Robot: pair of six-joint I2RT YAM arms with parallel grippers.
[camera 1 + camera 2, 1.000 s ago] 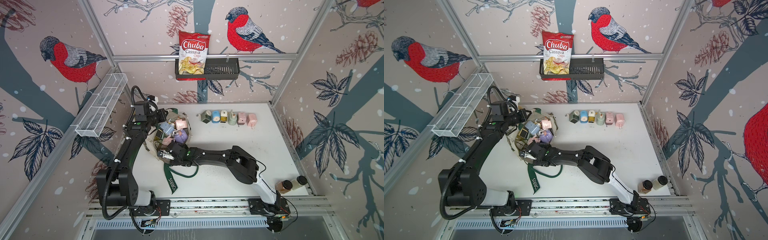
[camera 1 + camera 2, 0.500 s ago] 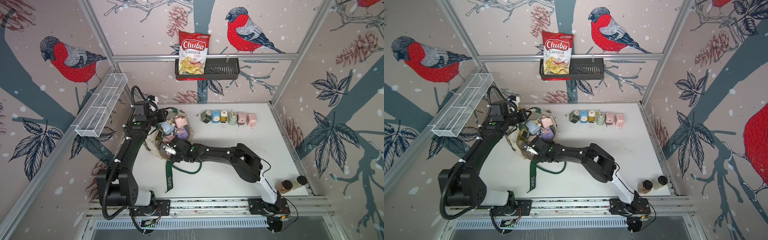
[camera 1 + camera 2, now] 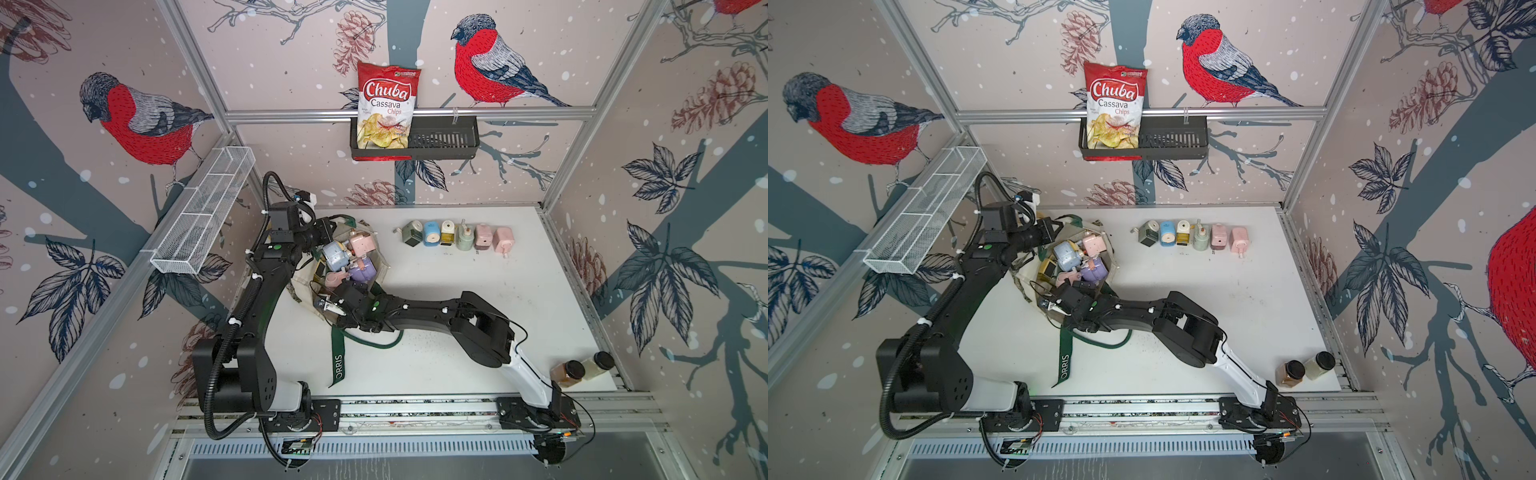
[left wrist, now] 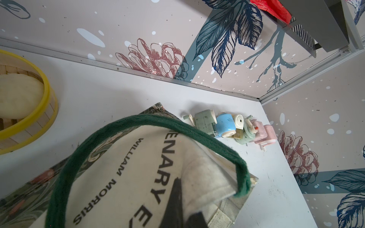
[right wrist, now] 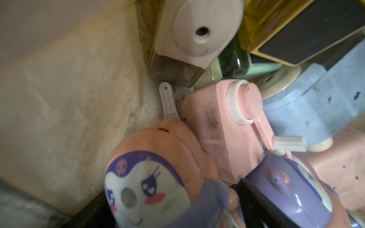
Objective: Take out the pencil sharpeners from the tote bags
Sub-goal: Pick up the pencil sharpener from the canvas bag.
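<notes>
The cream tote bag [image 3: 302, 286] [image 3: 1026, 286] lies open at the table's left, with several pencil sharpeners inside: blue [image 3: 336, 255], pink [image 3: 360, 244], lilac [image 3: 362, 270]. My left gripper [image 3: 328, 230] [image 4: 183, 197] is shut on the bag's back rim and holds it up. From the front, my right gripper [image 3: 338, 286] [image 5: 169, 205] reaches into the bag. It is open, and a peach sharpener [image 5: 158, 167] with a cartoon face sits between its fingers. Whether they touch it is unclear. Several more sharpeners [image 3: 457, 239] [image 4: 233, 128] stand in a row at the back.
A dark green strap [image 3: 340, 361] trails over the table in front of the bag. Two brown-lidded jars [image 3: 582, 368] stand at the front right corner. A chips bag [image 3: 386, 108] sits in a black wall basket [image 3: 440, 139]. A white wire basket [image 3: 203, 216] hangs left; a yellow-rimmed steamer [image 4: 39, 110] stands nearby.
My right gripper has barely moved, and the green strap has shifted on the table. The left arm has held still.
</notes>
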